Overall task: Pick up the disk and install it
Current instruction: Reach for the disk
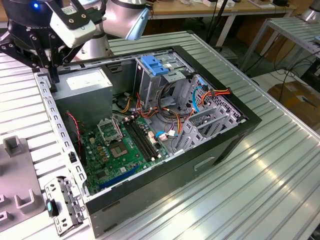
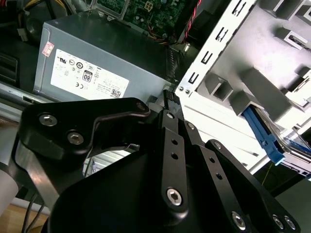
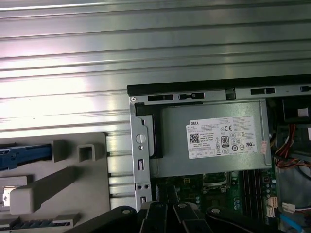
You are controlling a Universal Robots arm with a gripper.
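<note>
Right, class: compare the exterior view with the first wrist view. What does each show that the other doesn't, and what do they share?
Exterior view, not the first wrist view: the drive cage with its blue latch. First wrist view, not the exterior view: the disk, blue-railed, lying in the grey fixture. Shared: the power supply, the motherboard and the fixture.
</note>
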